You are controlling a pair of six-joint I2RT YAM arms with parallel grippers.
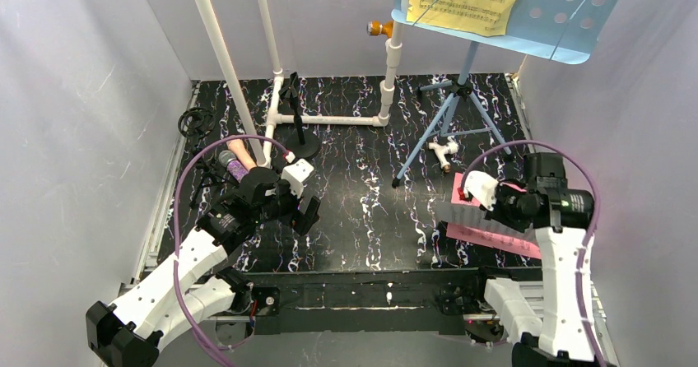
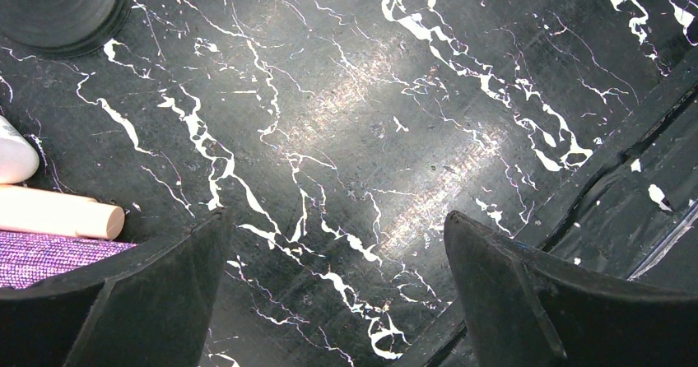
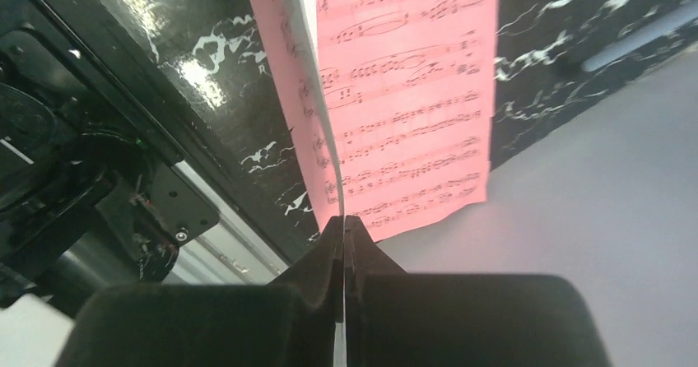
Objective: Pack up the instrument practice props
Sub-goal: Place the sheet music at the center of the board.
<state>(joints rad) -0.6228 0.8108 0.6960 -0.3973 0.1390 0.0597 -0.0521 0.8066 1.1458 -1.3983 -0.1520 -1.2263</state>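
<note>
My right gripper is shut on a white sheet-music page, seen edge-on. From above, that gripper holds the page over the mat's right side, and a pink page lies beneath. My left gripper is open over bare mat, with nothing between its fingers. Just left of it lie the glittery purple microphone and the pink microphone. The round-base mic mount stands behind them. The light-blue music rack carries a yellow page.
A white pipe frame rises from the back of the black marbled mat. The rack's blue tripod legs spread at back right, with a small white fitting between them. A black tripod mount lies at back left. Grey walls enclose the cell.
</note>
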